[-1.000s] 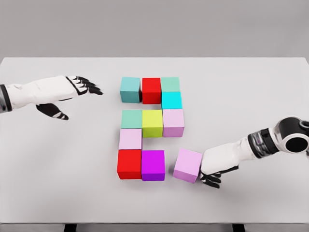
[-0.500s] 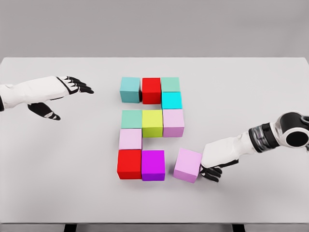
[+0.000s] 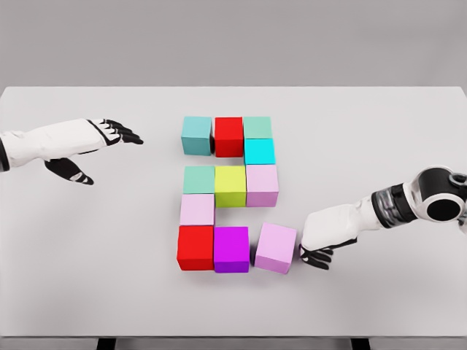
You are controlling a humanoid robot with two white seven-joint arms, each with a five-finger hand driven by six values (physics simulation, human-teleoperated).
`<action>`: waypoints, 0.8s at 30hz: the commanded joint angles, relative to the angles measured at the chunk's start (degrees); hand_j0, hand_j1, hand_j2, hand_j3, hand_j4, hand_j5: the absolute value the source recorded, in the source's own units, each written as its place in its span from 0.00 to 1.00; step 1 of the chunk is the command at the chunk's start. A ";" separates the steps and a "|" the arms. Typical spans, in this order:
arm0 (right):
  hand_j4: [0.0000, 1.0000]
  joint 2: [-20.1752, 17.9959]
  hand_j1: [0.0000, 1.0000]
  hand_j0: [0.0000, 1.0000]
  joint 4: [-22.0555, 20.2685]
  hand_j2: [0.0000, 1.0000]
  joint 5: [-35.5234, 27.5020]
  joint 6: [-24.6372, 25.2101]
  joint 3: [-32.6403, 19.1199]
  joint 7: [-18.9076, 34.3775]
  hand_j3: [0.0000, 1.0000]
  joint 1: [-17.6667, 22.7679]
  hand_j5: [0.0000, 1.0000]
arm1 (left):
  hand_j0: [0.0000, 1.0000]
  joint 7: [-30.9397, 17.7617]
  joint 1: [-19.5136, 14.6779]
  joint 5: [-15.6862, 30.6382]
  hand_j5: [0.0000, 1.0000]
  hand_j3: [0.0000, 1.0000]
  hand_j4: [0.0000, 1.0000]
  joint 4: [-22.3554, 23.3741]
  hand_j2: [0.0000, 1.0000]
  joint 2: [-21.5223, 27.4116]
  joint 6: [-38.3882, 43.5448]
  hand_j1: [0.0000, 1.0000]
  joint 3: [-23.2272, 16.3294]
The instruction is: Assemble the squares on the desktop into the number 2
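My right hand [image 3: 321,237], fingers curled and gripping nothing, presses the right face of the lilac cube [image 3: 275,248] nr the counter's [image 3: 394,146] front edge, beside the magenta cube [image 3: 231,249]; looks rigid, light, slides easily — I'd push low; left hand [image 3: 95,138] hovers open.

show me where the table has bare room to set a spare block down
Bare: the table right of the block figure up to the right hand, the front strip below the red block, and between the left hand and figure. Crowded: around the lilac block beside the right hand.
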 commanded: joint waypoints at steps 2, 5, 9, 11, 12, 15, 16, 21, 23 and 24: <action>0.11 0.02 0.11 0.11 0.07 0.11 0.17 0.10 -0.13 -0.10 0.11 0.09 0.11 | 1.00 0.03 0.00 0.39 1.00 1.00 1.00 0.01 1.00 -0.13 0.12 1.00 0.05; 0.11 0.02 0.11 0.11 0.16 0.11 0.26 0.10 -1.01 -0.10 0.11 0.18 0.11 | 1.00 0.03 0.00 0.30 1.00 1.00 1.00 0.01 1.00 -0.13 0.12 1.00 0.05; 0.11 0.02 0.11 0.11 0.95 0.11 0.35 0.10 -1.36 -0.10 0.11 0.26 0.11 | 1.00 0.03 0.09 0.30 1.00 1.00 1.00 0.01 1.00 -0.05 0.12 1.00 0.05; 0.11 0.11 0.11 0.11 1.48 0.11 0.35 0.10 -1.80 -0.10 0.11 0.26 0.11 | 1.00 0.03 0.09 0.30 1.00 1.00 1.00 0.01 1.00 -0.13 0.12 1.00 0.05; 0.11 0.11 0.11 0.11 1.48 0.11 0.35 0.10 -1.88 -0.10 0.11 0.26 0.11 | 1.00 0.03 0.09 0.30 1.00 1.00 1.00 0.01 1.00 -0.13 0.12 1.00 0.05; 0.11 0.46 0.11 0.11 1.56 0.11 0.35 0.10 -2.24 -0.10 0.11 0.26 0.11 | 1.00 0.03 0.09 0.39 1.00 1.00 1.00 0.10 1.00 -0.13 0.12 1.00 0.05; 0.11 0.46 0.11 0.11 1.74 0.11 0.35 0.10 -2.24 -0.10 0.11 0.26 0.11 | 1.00 0.03 0.09 0.39 1.00 1.00 1.00 0.01 1.00 -0.13 0.12 1.00 0.05; 0.11 0.90 0.11 0.11 1.74 0.11 0.35 0.10 -2.24 -0.10 0.11 0.26 0.11 | 1.00 0.12 0.53 0.39 1.00 1.00 1.00 0.10 1.00 -0.13 0.12 1.00 0.05; 0.11 0.99 0.11 0.11 1.65 0.11 0.35 0.10 -2.24 -0.10 0.11 0.26 0.11 | 1.00 0.12 0.53 0.39 1.00 1.00 1.00 0.10 1.00 -0.13 0.12 1.00 0.05; 0.11 1.08 0.11 0.11 1.65 0.11 0.35 0.10 -2.24 -0.10 0.11 0.26 0.11 | 1.00 0.12 0.62 0.39 1.00 1.00 1.00 0.18 1.00 -0.13 0.12 1.00 0.05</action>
